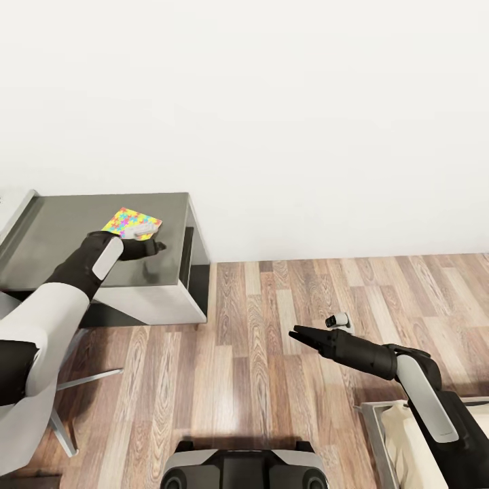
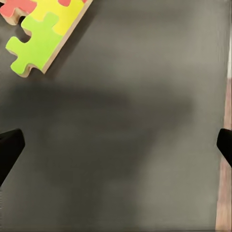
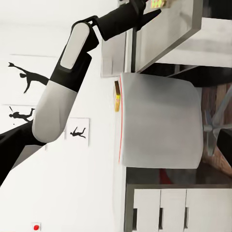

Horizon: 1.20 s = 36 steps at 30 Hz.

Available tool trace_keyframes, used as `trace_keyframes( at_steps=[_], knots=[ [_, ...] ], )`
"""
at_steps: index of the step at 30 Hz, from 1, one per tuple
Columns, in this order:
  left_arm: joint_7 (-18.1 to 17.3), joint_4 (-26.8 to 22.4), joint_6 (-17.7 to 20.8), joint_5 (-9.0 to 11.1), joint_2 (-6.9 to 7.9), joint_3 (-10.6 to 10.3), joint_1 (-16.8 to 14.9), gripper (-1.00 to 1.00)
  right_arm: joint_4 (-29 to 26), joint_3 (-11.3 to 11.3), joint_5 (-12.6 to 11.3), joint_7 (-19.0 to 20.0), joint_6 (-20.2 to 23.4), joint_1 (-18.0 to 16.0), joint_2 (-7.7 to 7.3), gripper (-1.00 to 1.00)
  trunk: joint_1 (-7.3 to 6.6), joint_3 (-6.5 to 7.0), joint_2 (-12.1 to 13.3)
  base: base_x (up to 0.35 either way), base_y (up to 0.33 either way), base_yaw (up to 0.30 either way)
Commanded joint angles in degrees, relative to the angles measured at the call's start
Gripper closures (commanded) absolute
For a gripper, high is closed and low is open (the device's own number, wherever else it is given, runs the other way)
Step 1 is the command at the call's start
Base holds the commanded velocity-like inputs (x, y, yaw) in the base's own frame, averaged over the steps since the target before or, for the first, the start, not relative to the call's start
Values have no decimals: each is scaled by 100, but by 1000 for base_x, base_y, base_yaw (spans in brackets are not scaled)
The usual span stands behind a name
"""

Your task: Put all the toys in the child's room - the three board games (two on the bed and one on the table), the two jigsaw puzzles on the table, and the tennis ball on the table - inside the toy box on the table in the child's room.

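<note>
One jigsaw puzzle [image 1: 132, 223], a thin sheet of yellow, green, pink and blue pieces, lies on the dark grey table [image 1: 61, 238] near its back edge. My left gripper [image 1: 155, 247] hovers low over the table top just beside the puzzle's near corner. In the left wrist view the puzzle's corner [image 2: 39, 28] sits off to one side of the open gripper [image 2: 116, 145], with bare table [image 2: 130, 121] between the fingers. My right gripper [image 1: 297, 334] hangs over the wood floor, tapered to a point and holding nothing. The toy box, board games and tennis ball are out of view.
A pale slanted panel [image 1: 16, 212] rises at the table's left end. Chair legs [image 1: 75, 387] stand on the floor at lower left, and the chair's white seat [image 3: 159, 121] is in front of the desk. A small white and black object [image 1: 337, 319] lies on the floor. The bed's corner [image 1: 401, 435] is at lower right.
</note>
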Motion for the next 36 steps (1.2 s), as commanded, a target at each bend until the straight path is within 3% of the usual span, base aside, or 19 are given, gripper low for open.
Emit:
trace_keyframes(
  at_steps=[1, 6, 15, 23, 30, 36],
  knots=[
    [-17, -8, 23, 30, 24, -27, -4, -100, 0, 3, 1, 15, 21, -4, -3, -100, 3, -7, -9, 0, 0, 0],
    [-217, -122, 302, 60, 198, -11, -4, -100, 0, 1, 1, 15, 21, -4, -3, -100, 3, -7, -9, 0, 0, 0],
    [-703, -773, 1126, 79, 464, 8, -4, -100, -27, 3, 11, 20, 10, -4, -1, -100, 3, -7, -9, 0, 0, 0],
    [-824, -881, 1289, 94, 667, 80, -4, -100, -47, -15, 60, -16, 0, -4, 4, -100, 3, -7, -9, 0, 0, 0],
    [-841, -893, 1307, 106, 689, 93, -4, -100, -136, -357, 71, -747, 3, -4, 9, -100, 3, -7, -9, 0, 0, 0],
    [-842, -895, 1302, 105, 677, 93, -4, -100, -156, -429, 68, -1281, 5, -4, 28, -100, 3, -7, -9, 0, 0, 0]
  ],
)
